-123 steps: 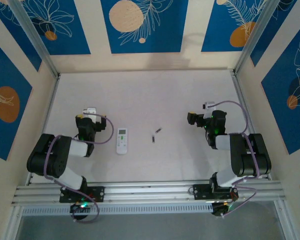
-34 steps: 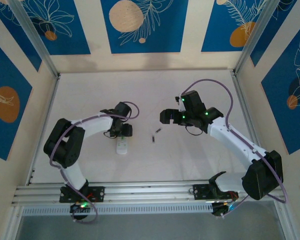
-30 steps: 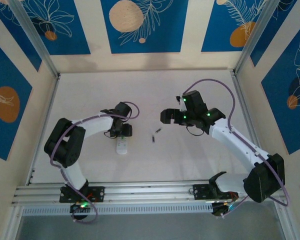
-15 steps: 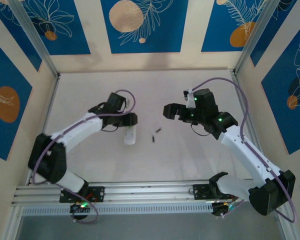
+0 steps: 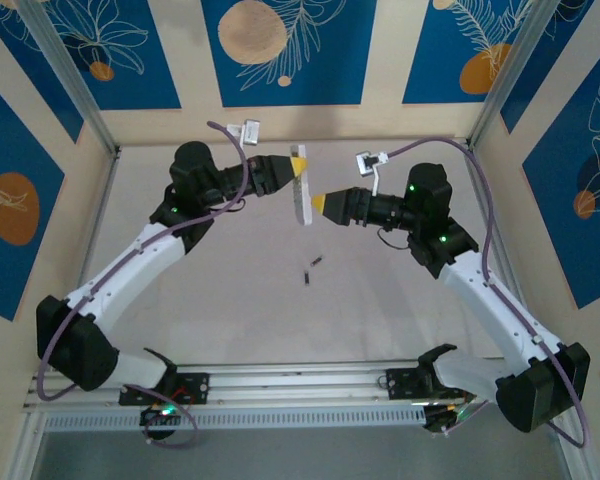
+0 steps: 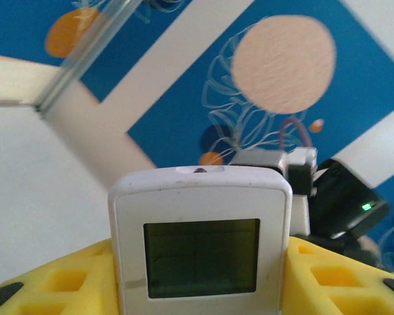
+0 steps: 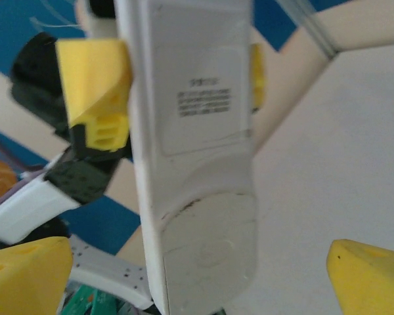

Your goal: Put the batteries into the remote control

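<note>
On the white table (image 5: 380, 310) lie the batteries (image 5: 308, 277); blue floral panels (image 5: 280, 60) surround.

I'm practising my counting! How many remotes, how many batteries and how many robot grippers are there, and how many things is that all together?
remote control: 1
batteries: 2
grippers: 2 (left gripper, right gripper)
Total: 5
</note>
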